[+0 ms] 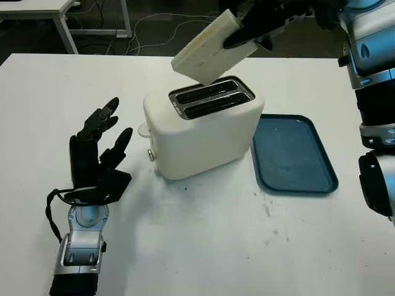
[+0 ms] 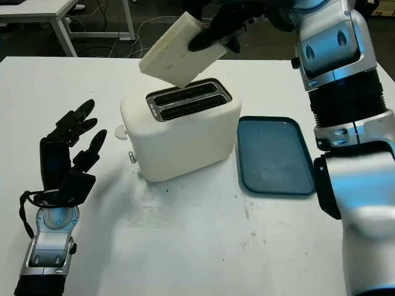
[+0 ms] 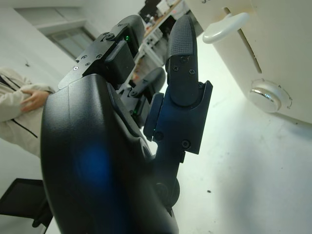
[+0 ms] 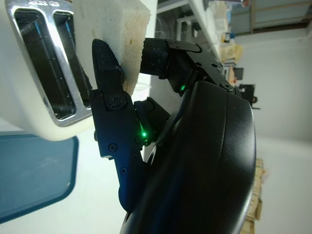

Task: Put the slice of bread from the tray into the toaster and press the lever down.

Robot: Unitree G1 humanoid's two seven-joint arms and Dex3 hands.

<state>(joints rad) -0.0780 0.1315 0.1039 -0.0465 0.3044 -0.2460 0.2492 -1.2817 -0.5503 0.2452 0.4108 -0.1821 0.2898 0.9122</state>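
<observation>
Right hand [image 1: 250, 34] fingers [image 4: 109, 92] clamp bread slice [image 1: 210, 49] above toaster [image 1: 200, 126].

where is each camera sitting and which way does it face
Left eye view: on the head, looking forward and down at the table; left hand open beside the toaster, right hand holding the slice of bread above the slots.
Right eye view: same head, a little apart; same scene, plus the blue tray.
Left wrist view: at the left wrist, facing the toaster's lever and knob past black fingers.
Right wrist view: at the right wrist, fingers gripping the bread near the slots.
Shared: all four show the toaster.
</observation>
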